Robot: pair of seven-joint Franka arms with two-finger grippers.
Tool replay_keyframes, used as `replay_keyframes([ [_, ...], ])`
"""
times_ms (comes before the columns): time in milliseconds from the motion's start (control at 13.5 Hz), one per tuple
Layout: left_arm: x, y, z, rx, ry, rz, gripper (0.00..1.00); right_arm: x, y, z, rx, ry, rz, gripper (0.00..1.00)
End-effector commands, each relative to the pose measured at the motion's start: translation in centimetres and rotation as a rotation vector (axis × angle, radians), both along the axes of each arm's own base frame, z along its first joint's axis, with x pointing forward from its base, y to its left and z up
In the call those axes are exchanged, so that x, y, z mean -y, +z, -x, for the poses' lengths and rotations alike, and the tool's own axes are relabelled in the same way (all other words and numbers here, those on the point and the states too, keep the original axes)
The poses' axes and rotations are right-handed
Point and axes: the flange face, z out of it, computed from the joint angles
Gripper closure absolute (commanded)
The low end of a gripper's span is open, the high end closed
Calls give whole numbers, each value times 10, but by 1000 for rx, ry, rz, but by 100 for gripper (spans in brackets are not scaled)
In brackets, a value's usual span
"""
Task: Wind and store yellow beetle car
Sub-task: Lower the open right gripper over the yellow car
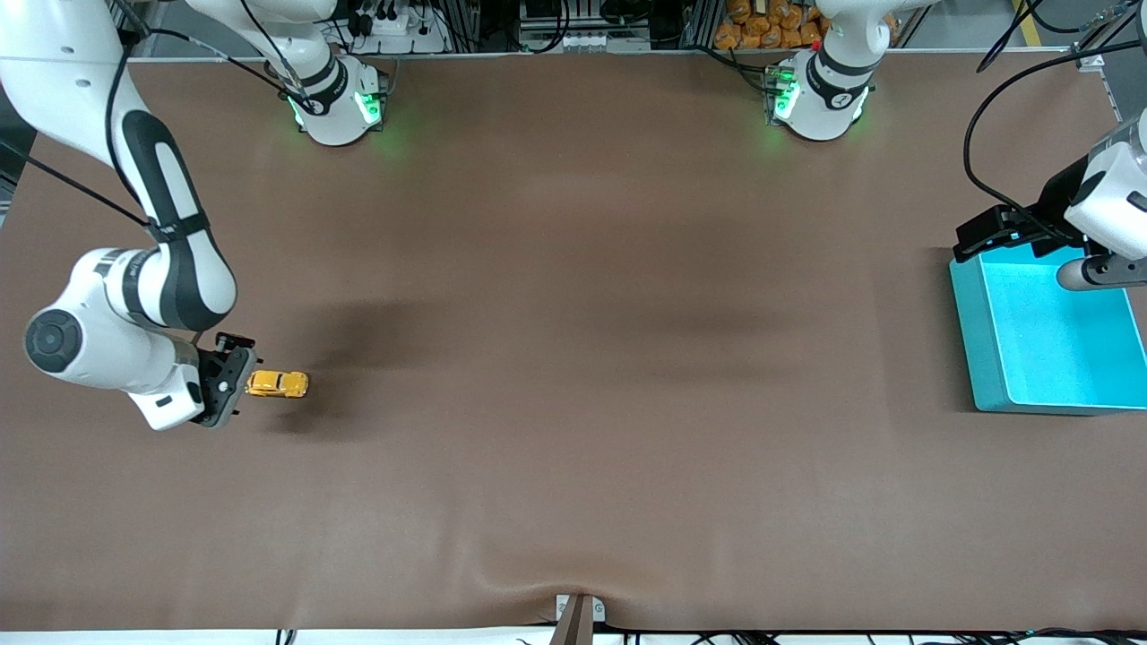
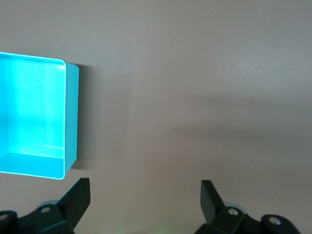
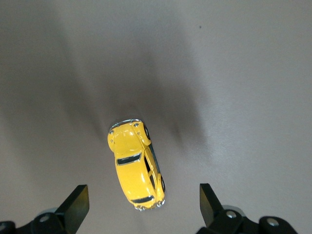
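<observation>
Right pincer [image 1: 235, 383] over yellow beetle car [image 1: 277, 383] at right arm's end of desk [image 1: 573, 358]; fingers spread wide, holding nothing. Car on its wheels, slightly skewed between the 2 fingers in right wrist view [image 3: 136, 165]. Best to twist wrist square to the body, drop straight, pinch the flanks, not the wheels. Bare desk all the way across. Teal bin [image 1: 972, 340] near desk edge at left arm's end; left pincer [image 2: 145, 195] waiting over it, wide open, empty.
</observation>
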Motion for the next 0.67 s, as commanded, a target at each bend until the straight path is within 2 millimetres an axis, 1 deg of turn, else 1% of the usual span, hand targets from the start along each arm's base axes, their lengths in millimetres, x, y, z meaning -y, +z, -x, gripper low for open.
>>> replay_keyframes([
  [0,0,1,0,8,19,-16,0,1,-14,-4,14,39,-13,0],
  [223,0,0,0,6,19,-18,0,2,-34,-3,8,64,-16,0],
  [593,-2,-2,1,2,22,-18,0,-3,-49,6,-25,85,-21,0],
])
